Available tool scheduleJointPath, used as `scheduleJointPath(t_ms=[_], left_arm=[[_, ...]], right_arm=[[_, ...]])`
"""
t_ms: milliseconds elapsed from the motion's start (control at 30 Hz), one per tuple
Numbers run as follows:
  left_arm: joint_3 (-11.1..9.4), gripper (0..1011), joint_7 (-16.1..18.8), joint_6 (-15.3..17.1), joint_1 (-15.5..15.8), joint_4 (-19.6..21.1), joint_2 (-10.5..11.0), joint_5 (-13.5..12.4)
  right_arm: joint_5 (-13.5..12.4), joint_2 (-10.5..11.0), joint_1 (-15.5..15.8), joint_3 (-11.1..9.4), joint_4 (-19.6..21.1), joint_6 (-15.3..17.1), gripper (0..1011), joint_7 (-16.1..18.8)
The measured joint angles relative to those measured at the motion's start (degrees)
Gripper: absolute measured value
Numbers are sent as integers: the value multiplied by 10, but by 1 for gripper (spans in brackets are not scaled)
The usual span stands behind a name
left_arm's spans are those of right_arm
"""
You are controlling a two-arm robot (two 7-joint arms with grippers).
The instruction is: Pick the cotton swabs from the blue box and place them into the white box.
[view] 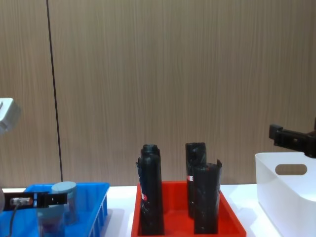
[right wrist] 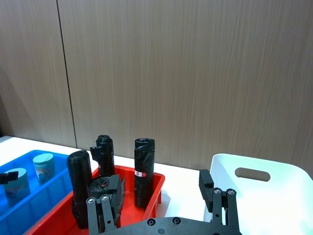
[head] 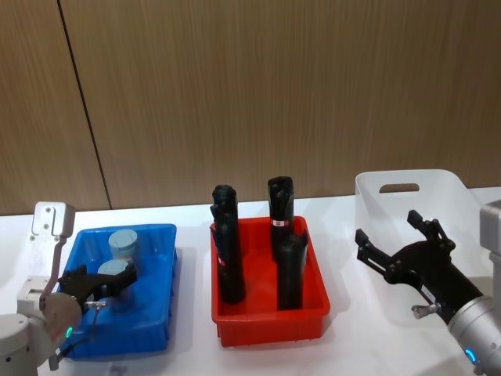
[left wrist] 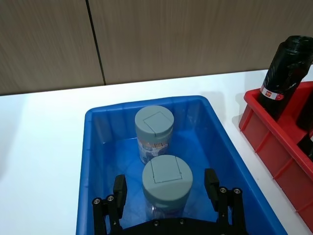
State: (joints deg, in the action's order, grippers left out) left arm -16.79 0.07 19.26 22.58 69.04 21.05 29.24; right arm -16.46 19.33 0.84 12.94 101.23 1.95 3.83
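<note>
- Left hand (left wrist: 165, 187): lowered into the near end of the blue box (head: 153, 313), which sits at the left of the white surface (head: 193, 313). Its fingers (left wrist: 120, 190) are spread and released. One stands on either side of a tub, with a gap showing at each side.
- Cotton swabs (head: 123, 244): two lidded tubs, both upright inside the blue box. The front tub (left wrist: 166, 177) stands between the left hand's fingers. The rear tub (left wrist: 154, 125) stands just behind it, toward the far wall.
- Red tray (head: 270, 327): at the middle of the surface, just beside the blue box with a strip of surface between them. Four black rolls (head: 228, 262) stand upright in it.
- Right hand (head: 389, 235): held in the air at the left side of the white box (head: 442, 186), above its rim in the chest view. Its fingers are spread wide and released, grasping nothing.
- White box: at the right of the surface, well apart from the blue box. An oval handle cut-out shows in its far wall.
</note>
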Motion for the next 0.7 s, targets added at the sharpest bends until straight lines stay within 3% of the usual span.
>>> scheduleJointPath(t_ms=[533, 700], left_arm=[[-1, 1004, -27, 11, 36, -63, -16, -12], [-2, 934, -35, 11, 43, -76, -20, -15]], right_arm=[[0, 0, 0, 0, 0, 0, 1002, 0], [0, 0, 0, 0, 0, 0, 1002, 0]])
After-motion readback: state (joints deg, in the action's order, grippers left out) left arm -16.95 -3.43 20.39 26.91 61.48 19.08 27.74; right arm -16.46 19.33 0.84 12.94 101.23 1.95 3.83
